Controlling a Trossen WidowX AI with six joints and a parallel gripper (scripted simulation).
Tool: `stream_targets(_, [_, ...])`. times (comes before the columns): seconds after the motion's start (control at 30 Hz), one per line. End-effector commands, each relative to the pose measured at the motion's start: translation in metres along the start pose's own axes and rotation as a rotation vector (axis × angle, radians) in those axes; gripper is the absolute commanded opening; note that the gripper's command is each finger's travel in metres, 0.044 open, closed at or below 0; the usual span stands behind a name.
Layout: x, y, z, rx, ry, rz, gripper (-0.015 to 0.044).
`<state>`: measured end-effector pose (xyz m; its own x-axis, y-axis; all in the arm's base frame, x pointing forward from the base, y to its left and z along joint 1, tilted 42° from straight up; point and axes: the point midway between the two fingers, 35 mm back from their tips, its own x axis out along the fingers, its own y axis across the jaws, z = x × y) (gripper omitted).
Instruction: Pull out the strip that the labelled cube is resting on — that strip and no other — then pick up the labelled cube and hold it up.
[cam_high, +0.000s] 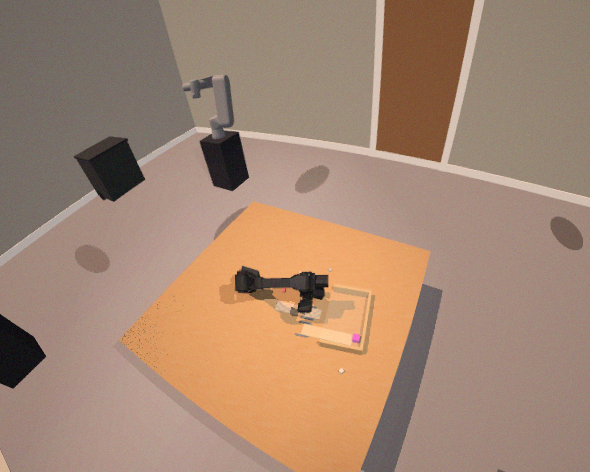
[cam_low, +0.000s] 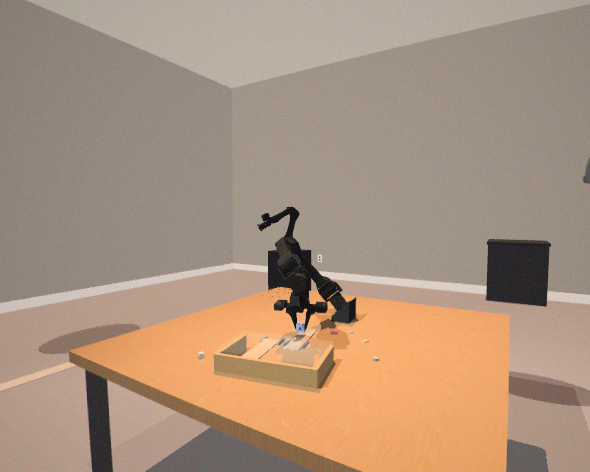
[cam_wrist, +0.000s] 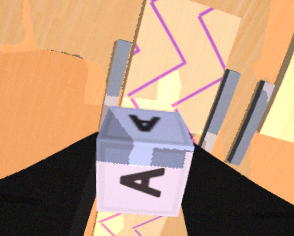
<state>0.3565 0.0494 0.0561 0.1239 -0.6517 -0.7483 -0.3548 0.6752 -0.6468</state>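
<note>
The pale cube marked with a black A (cam_low: 300, 328) (cam_wrist: 142, 172) is between the fingers of my gripper (cam_low: 300, 325) (cam_wrist: 141, 145), which is shut on it. The cube is held up above the strip area, clear of what lies below. A cream strip with purple zigzag lines (cam_high: 285, 306) (cam_wrist: 200, 55) lies below the cube, on the arm side of the open wooden frame. In the top view the arm hides the cube. A plain cream strip (cam_high: 325, 334) (cam_low: 260, 346) lies in the frame with a magenta cube (cam_high: 356, 338) on its far end.
The wooden frame (cam_high: 367, 320) (cam_low: 265, 367) has raised walls. Short grey rails (cam_wrist: 117, 70) (cam_wrist: 220, 110) flank the zigzag strip. A small white cube (cam_high: 341, 371) (cam_low: 201, 355) lies outside the frame. A small red piece (cam_high: 284, 290) (cam_low: 334, 332) lies near the arm.
</note>
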Motion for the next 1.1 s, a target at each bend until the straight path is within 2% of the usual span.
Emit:
stream_targets(0.0, [0.0,0.003,-0.007,-0.001,0.009,0.004,0.0])
stream_targets(0.5, [0.0,0.022,-0.055,-0.002,0.011,0.005,0.0])
stream_targets(0.63, [-0.003,0.022,-0.055,-0.003,0.011,0.005,0.0])
stream_targets(0.87, [-0.035,0.022,-0.055,-0.003,0.011,0.006,0.0])
stream_targets(1.07, [-0.036,0.022,-0.055,-0.003,0.011,0.006,0.0])
